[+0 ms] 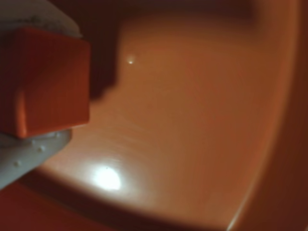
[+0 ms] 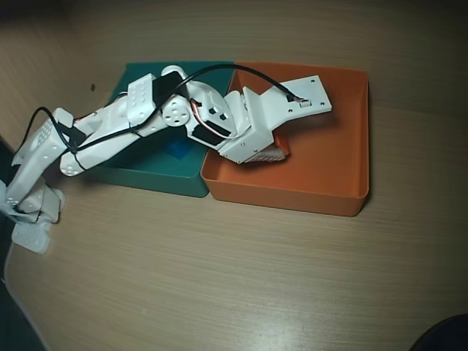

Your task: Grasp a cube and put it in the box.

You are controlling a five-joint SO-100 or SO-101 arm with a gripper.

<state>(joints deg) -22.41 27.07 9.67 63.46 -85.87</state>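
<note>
In the wrist view the small orange cube (image 1: 48, 82) sits at the left edge, clamped between my white fingers (image 1: 29, 154). My gripper (image 1: 43, 84) is shut on it and holds it just above the smooth floor of the orange box (image 1: 192, 120). The cube's shadow falls on that floor. In the overhead view my white arm reaches from the left over the box (image 2: 329, 161), and the gripper (image 2: 272, 152) hangs inside its left half. The wrist partly hides the cube there.
A teal-green tray (image 2: 146, 175) stands against the box's left wall, under my arm, with a small blue cube (image 2: 178, 151) in it. Both trays rest on a wooden table (image 2: 219, 278). A dark object (image 2: 446, 336) pokes in at the bottom right corner.
</note>
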